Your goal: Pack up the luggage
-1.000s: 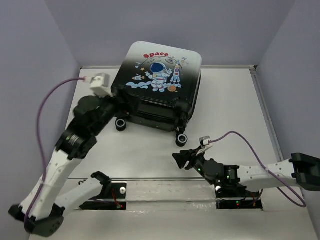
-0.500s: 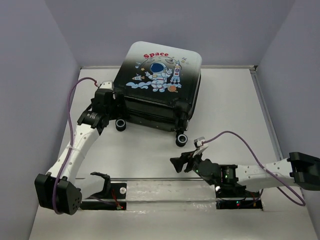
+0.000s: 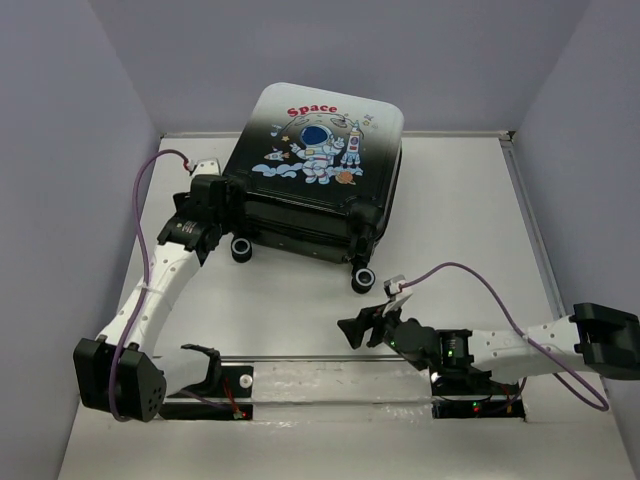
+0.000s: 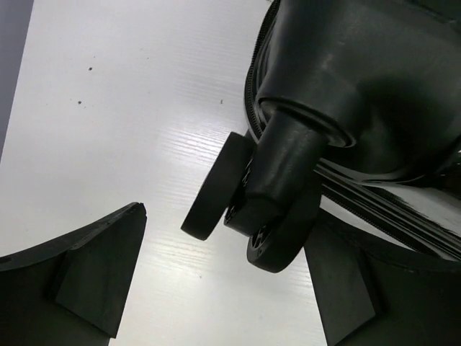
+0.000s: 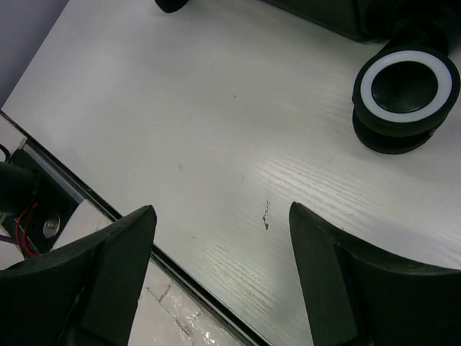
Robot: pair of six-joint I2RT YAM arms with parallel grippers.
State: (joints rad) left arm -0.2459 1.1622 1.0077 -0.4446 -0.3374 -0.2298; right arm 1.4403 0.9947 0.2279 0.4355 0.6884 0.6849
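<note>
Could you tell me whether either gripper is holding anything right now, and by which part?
Nothing is held. The left gripper is open by a caster wheel of the luggage, not clamping it; the right gripper is open over the table.

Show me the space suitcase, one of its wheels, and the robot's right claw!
suitcase (image 3: 317,150): top external view, on the astronaut print on its shell.
wheel (image 5: 405,85): right wrist view, on the dark hub inside the white ring.
right gripper (image 5: 222,216): right wrist view, midway between its open fingertips.
</note>
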